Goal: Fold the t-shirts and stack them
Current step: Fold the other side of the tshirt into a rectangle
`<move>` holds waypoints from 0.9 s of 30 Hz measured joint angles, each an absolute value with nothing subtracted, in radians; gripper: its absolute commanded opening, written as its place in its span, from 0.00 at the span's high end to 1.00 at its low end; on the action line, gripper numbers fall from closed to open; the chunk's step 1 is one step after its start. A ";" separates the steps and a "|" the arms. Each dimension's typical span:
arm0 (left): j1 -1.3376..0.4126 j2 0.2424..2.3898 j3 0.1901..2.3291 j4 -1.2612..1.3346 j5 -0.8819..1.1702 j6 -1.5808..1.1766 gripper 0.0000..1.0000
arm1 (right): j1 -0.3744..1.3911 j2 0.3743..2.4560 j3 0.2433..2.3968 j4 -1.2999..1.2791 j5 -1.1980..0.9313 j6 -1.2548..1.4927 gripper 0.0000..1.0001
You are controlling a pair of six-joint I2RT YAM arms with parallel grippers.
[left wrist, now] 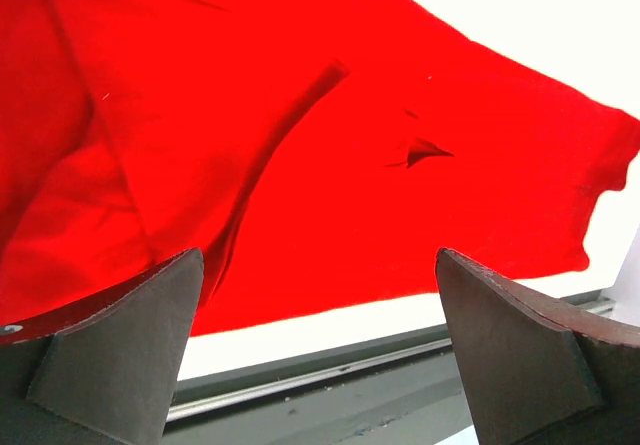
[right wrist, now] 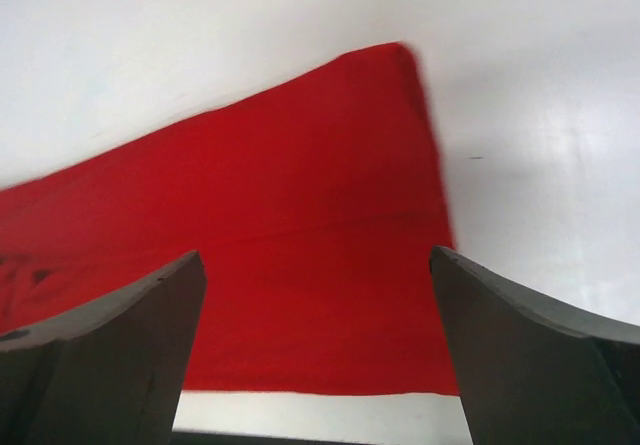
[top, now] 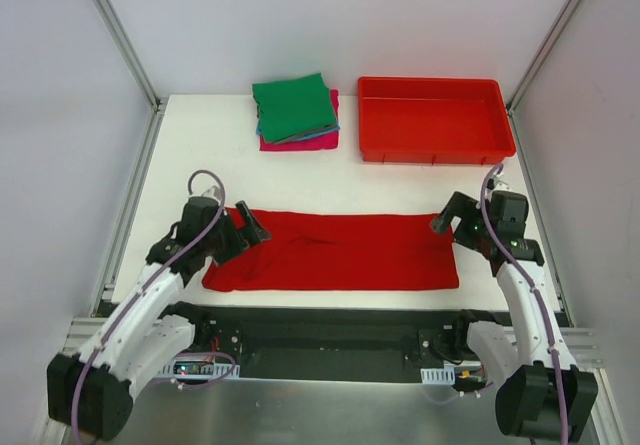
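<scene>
Plainly released — left gripper [top: 252,225] and right gripper [top: 447,223] gape empty at opposite ends of red t-shirt [top: 340,250]

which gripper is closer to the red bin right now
Right. The right gripper hovers at the right end of the red shirt, just in front of the bin. The left gripper is at the shirt's left end, well off to the bin's left.

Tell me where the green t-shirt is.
In the top view, the green t-shirt tops the folded stack at the far side of the table, just left of the red bin and beyond the spread red t-shirt.
</scene>
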State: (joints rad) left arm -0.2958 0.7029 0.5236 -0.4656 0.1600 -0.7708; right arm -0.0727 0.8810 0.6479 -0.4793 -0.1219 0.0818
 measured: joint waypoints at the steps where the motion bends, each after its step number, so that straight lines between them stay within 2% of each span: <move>1: -0.299 0.756 0.527 -0.426 0.179 -0.765 0.01 | -0.073 0.861 0.630 -0.456 -0.183 0.081 0.04; 5: -0.370 0.996 0.564 -0.311 0.208 -0.730 0.01 | -0.072 0.853 0.590 -0.439 -0.349 0.060 0.04; 13: -0.526 1.252 0.654 -0.207 0.152 -0.685 0.01 | -0.072 0.839 0.567 -0.456 -0.390 0.031 0.04; 18: -0.616 1.263 0.659 -0.197 0.156 -0.660 0.01 | -0.072 0.810 0.566 -0.461 -0.398 0.025 0.04; 22: -0.680 1.195 0.655 -0.197 0.149 -0.633 0.01 | -0.072 0.801 0.566 -0.460 -0.398 0.024 0.04; 27: -0.649 1.114 0.663 -0.223 -0.020 -0.611 0.01 | -0.072 0.802 0.565 -0.461 -0.398 0.024 0.04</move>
State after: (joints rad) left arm -0.6495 1.1141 0.6628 -0.2234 -0.0200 -0.6113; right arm -0.0723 0.8017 0.5652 -0.4606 -0.3981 0.0242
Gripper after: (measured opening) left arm 0.990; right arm 0.960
